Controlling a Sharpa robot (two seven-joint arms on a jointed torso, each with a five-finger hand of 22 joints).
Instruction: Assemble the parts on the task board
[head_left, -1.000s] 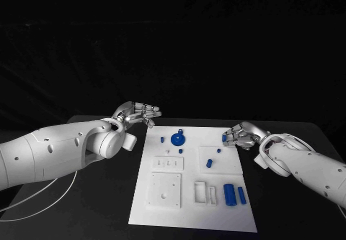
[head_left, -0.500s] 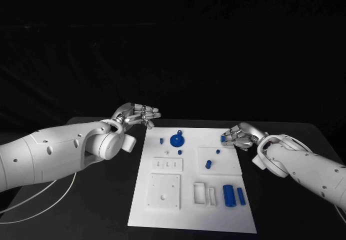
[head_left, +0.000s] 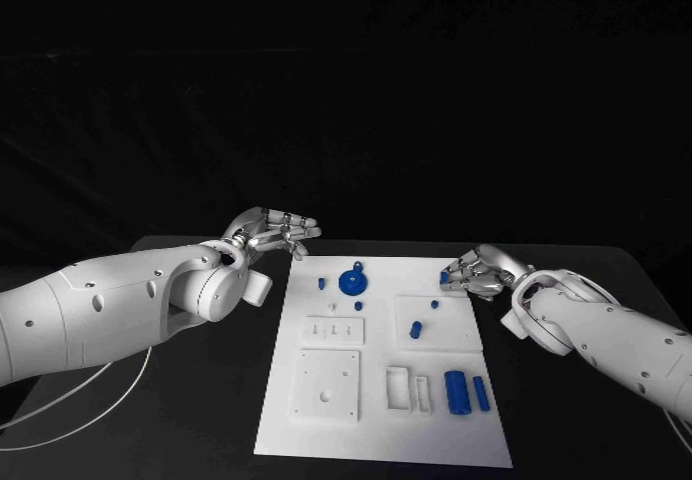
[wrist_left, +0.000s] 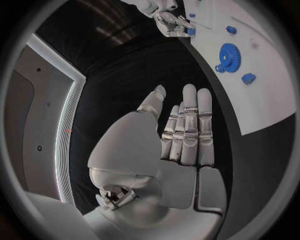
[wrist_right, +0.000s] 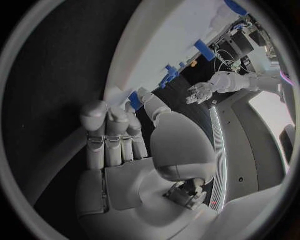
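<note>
the right hand (head_left: 480, 271) sits at the far right corner of the flat white rectangular task board (head_left: 375, 420), its fingers curled in around a small blue plastic piece (head_left: 446, 277) at that corner; in the left wrist view the fingertips (wrist_left: 177, 26) close on a blue bit at the board's edge, so i judge the piece pinched, though the head view is too small to be sure it is lifted rather than just touched. the left hand (head_left: 274, 231) hovers off the board's far left corner, over the black table (head_left: 202, 400), holding nothing, its fingers straight and side by side with the thumb apart in its own wrist view (wrist_left: 181, 135). just beside the left hand, on the board, lie a round blue plastic gear with a knob (head_left: 352, 281) and a short blue peg (head_left: 320, 284); nearer the right hand are a small blue stub (head_left: 434, 301) and a blue pin (head_left: 415, 328), and well toward the robot from both hands lie two long blue cylinders (head_left: 466, 391) next to white slotted blocks (head_left: 405, 388). the step in hand looks like picking up the corner piece, with most of the assembly not yet done. the next move calls for a firm pinch, a clean lift, then carrying the piece to its matching socket, which cannot be told from here; the piece is small and could slip or twist between the fingertips.
</note>
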